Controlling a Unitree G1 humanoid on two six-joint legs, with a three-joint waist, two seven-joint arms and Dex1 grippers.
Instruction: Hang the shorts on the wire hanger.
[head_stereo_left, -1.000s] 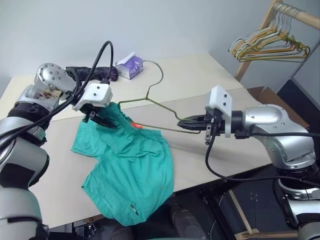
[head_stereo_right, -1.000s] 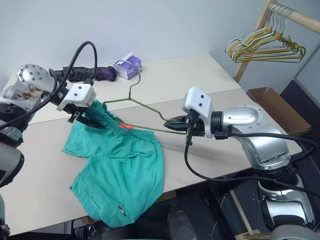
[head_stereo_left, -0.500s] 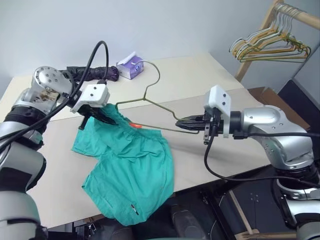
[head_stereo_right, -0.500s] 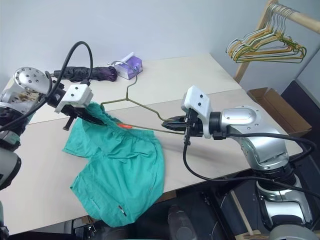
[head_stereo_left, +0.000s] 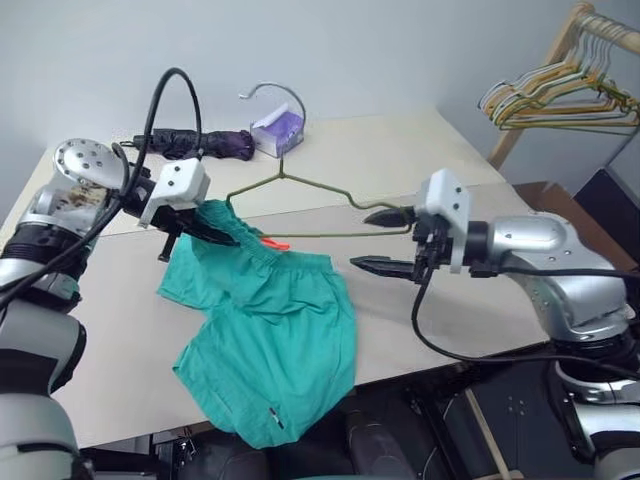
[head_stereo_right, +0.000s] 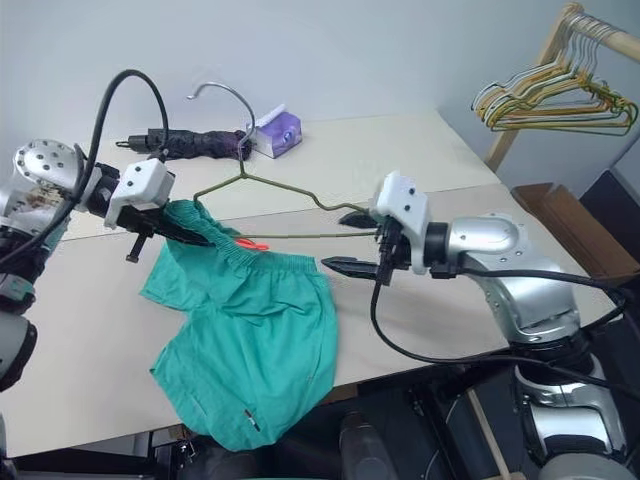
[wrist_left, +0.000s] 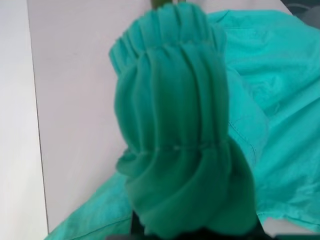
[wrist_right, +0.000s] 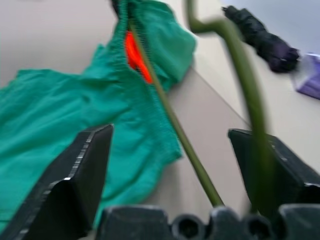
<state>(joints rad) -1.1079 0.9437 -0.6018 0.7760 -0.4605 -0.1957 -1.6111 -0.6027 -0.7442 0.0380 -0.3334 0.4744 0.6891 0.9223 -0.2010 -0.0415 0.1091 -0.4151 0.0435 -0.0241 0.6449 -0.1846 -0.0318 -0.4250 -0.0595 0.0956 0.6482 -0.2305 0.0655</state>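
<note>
The shorts (head_stereo_left: 265, 340) lie spread on the table (head_stereo_left: 400, 160) with their waistband end lifted toward my left side, and the wire hanger (head_stereo_left: 300, 205) runs its long bottom bar across from that waistband toward my right gripper (head_stereo_left: 385, 240); from the left eye view I read the left gripper (head_stereo_left: 205, 228) as clamped on the bunched waistband, hanger end tucked in there too, while the right gripper's fingers stand spread wide with the hanger's far corner between them — near, but I would not say gripped; the right eye view gives the same, the hook standing up over the folded umbrella (head_stereo_right: 195, 145) and tissue pack (head_stereo_right: 277, 132). In the left wrist view gathered teal waistband wraps right over the fingers, so that arm is the one carrying cloth; the right wrist view shows both black fingers (wrist_right: 80, 170) far apart, the olive wire crossing between them toward the orange tag (wrist_right: 136, 55), one wire leg brushing the far finger — contact uncertain.
</note>
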